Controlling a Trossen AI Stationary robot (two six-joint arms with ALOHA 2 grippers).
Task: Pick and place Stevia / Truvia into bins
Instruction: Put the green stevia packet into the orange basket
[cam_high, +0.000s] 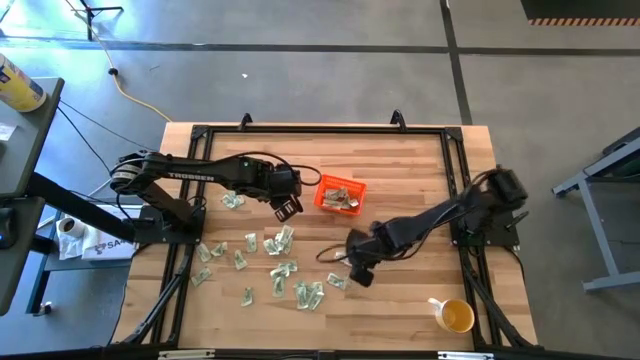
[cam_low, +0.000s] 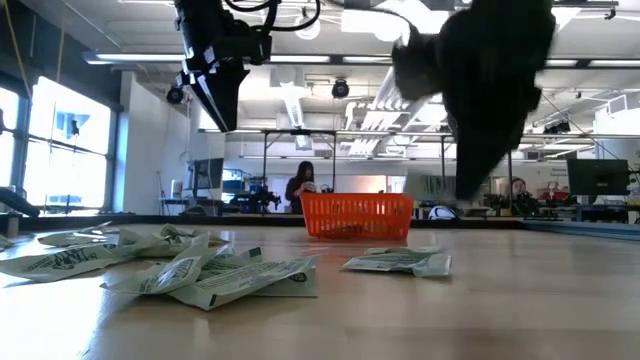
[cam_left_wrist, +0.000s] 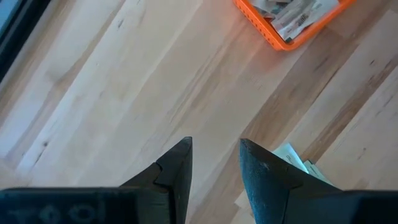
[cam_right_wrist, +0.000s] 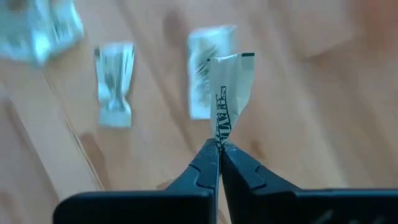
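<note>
Several pale green-and-white Stevia sachets (cam_high: 275, 262) lie flat and scattered on the wooden table's near-left part, and they also fill the foreground of the low view (cam_low: 210, 272). The orange bin (cam_high: 340, 194) stands at mid-table with a few sachets inside (cam_left_wrist: 292, 12). My left gripper (cam_high: 287, 206) hovers open above bare wood just left of the bin, clear of the table (cam_low: 215, 95). My right gripper (cam_high: 359, 274) is near the table's middle, in front of the bin, shut on one sachet (cam_right_wrist: 230, 87). My right gripper (cam_right_wrist: 219, 144) pinches one sachet between its two fingertips by the crumpled narrow end (cam_right_wrist: 221, 127). The rest of the sachet sticks out past the fingertips, twisted. It is lifted clear of the table, with other sachets (cam_right_wrist: 115, 84) lying on the wood below.
A round white cup (cam_high: 455, 317) stands near the table's near-right corner. One sachet (cam_left_wrist: 291, 158) lies beside my left gripper's finger. A black frame (cam_high: 300, 131) runs around the table. Bare wood lies on the table's right side and far side.
</note>
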